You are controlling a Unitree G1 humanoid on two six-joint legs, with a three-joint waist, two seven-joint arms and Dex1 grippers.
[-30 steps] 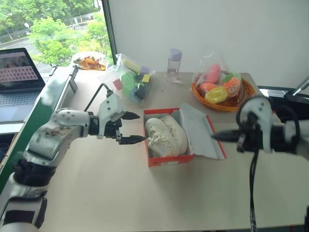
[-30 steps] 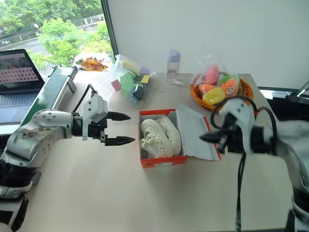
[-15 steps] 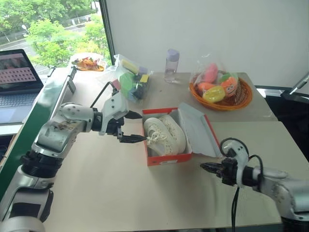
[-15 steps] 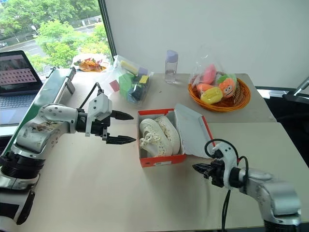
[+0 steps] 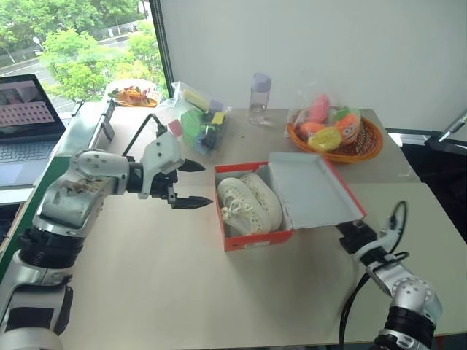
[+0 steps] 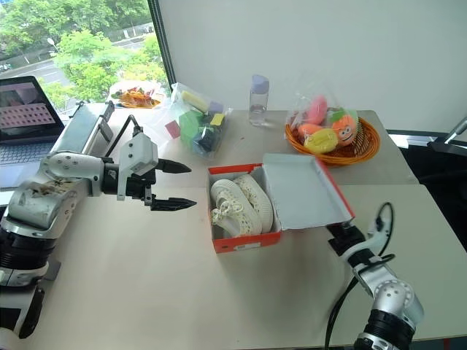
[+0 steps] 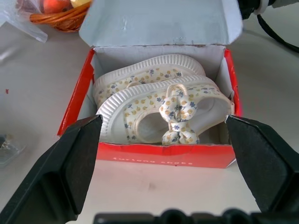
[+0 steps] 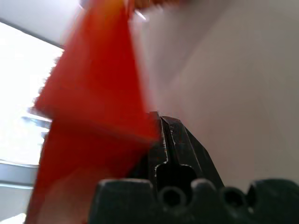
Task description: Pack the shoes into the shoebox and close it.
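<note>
- Beige table (image 5: 168, 292) stands by a white wall, with a window and green trees at the far left.
- At the table's middle sits the shoebox (image 5: 257, 239), red-orange outside and white inside, its near wall facing the robot.
- Both shoes (image 5: 249, 204) lie side by side in the shoebox, cream with a small flower print and ribbed soles; a knotted lace shows on the near one in the left wrist view.
- Its lid (image 5: 315, 191) is raised off the table on the right side, tilted, white inside facing up, red rim showing along the right edge.
- Right gripper (image 5: 355, 237) sits low at the lid's near right corner, fingers pressed together; the right wrist view shows the red lid just above and against them.
- Left gripper (image 5: 191, 184) hovers left of the shoebox, apart from it, fingers spread wide and holding nothing, tips pointing at the box.
- Far left of the box lies a clear bag of coloured blocks (image 5: 198, 120); a bottle (image 5: 260, 98) stands behind the box.
- An orange basket (image 5: 336, 138) with bagged toys sits at the far right.
- At the far left edge a laptop (image 5: 25, 117) stands open.
</note>
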